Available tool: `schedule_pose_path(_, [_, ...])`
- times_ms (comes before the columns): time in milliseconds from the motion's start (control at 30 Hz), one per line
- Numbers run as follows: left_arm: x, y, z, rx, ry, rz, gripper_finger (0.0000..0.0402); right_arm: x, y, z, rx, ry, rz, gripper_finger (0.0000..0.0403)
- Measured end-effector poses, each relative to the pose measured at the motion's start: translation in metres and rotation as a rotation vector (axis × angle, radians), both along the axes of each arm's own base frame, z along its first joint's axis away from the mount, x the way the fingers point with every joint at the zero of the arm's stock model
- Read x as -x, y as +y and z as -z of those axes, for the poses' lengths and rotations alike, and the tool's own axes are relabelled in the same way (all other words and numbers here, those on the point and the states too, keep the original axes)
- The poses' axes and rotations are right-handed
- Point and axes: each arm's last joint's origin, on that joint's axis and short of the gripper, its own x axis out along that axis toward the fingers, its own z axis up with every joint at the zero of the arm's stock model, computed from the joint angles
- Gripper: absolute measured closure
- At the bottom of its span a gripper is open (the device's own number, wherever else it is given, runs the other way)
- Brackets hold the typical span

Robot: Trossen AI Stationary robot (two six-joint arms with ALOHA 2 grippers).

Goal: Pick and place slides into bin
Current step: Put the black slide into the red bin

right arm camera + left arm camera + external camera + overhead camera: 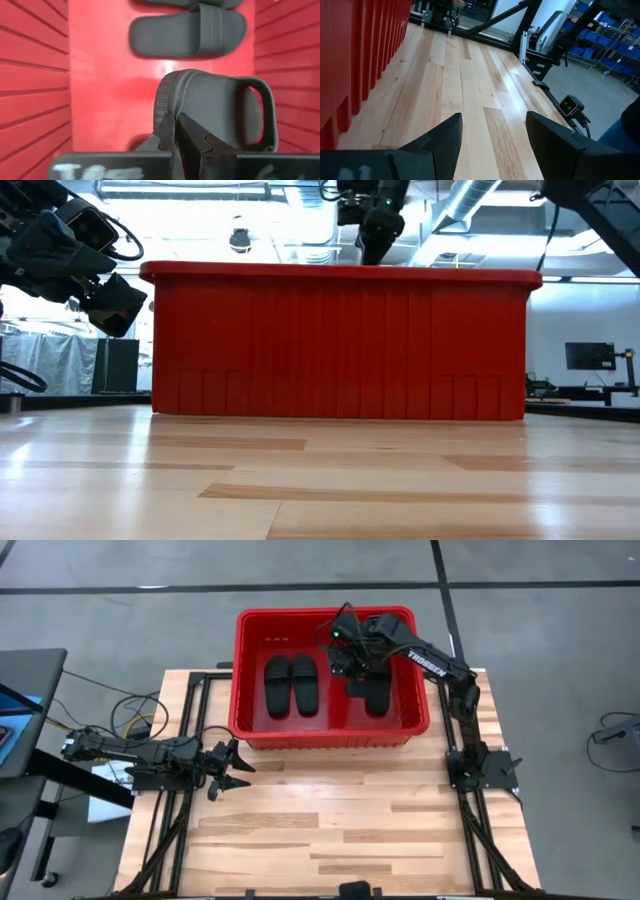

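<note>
**Right gripper pinches a slide over the bin**

Pale wooden planks make up the table (pixel 330 830), with grey floor around it. At the table's far edge sits the red bin (pixel 412 712), its ribbed front wall filling the low view.

Two slides lie flat on the bin floor in its left half, side by side and touching: the left slide (pixel 277 686) and the second slide (pixel 304 683). Their long axes run from the near wall toward the far wall. A third slide (pixel 377 692) lies in the right half, parallel to them, partly under the right arm.

Over the bin's right half, the right gripper (pixel 176 131) has its fingers pressed together on the rim of a held slide (pixel 220 112). That slide is tilted up on its edge, with its strap opening showing.

Near the table's left edge, close to the bin's near left corner, the left gripper (pixel 232 769) hangs over bare wood with its fingers spread.
</note>
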Motion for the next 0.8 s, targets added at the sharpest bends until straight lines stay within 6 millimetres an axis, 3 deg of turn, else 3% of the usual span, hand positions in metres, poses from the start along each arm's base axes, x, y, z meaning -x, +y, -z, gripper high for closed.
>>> schedule_pose_path(800, [0.0, 0.0, 0.0, 0.0, 0.0, 0.0, 0.0191, 0.017, -0.04, -0.003, -0.053, -0.1, 0.039, 0.0403])
